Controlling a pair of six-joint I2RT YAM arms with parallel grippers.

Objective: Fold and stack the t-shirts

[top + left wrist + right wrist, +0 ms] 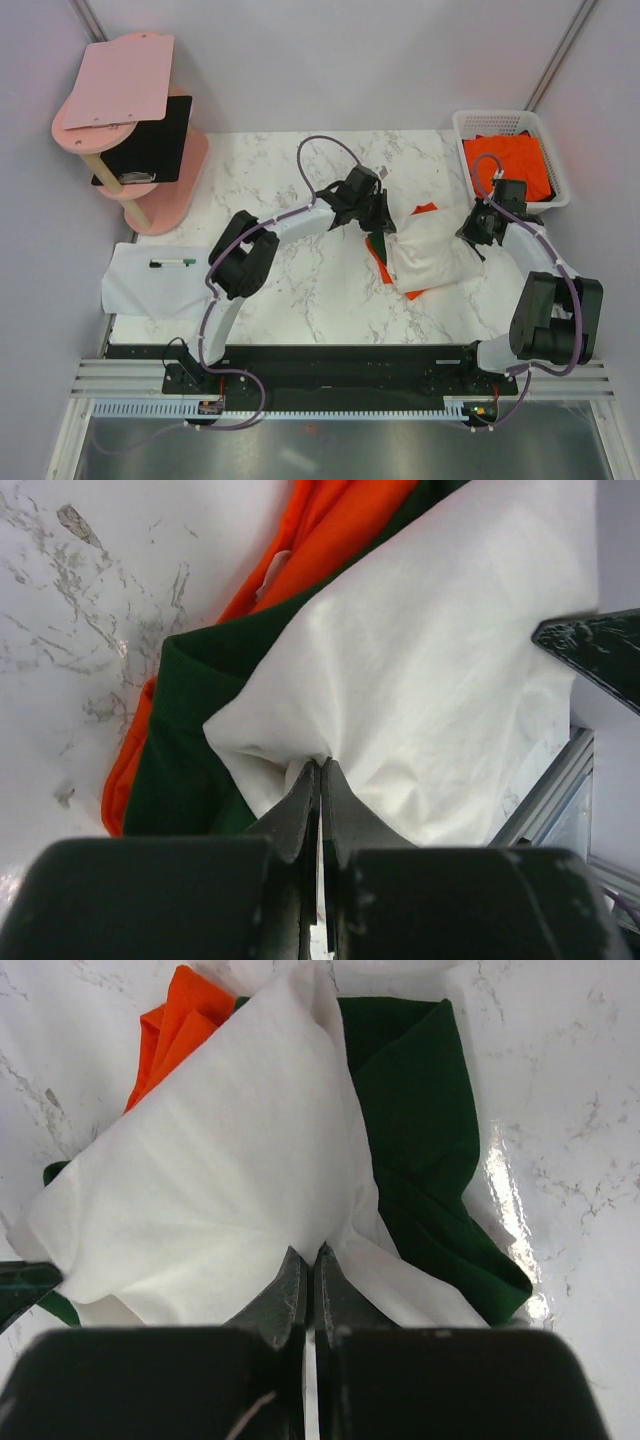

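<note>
The cream-white t-shirt with dark green sleeves lies bunched mid-table, on top of an orange t-shirt. My left gripper is shut on the white cloth at its left edge; white cloth, a green sleeve and orange cloth show beyond it. My right gripper is shut on the white cloth at its right edge; a green sleeve and orange cloth show there. More orange t-shirts lie in the basket.
A white plastic basket stands at the back right. A pink stand with a pink board and a black sheet is at the back left. White paper with a pen lies at the left edge.
</note>
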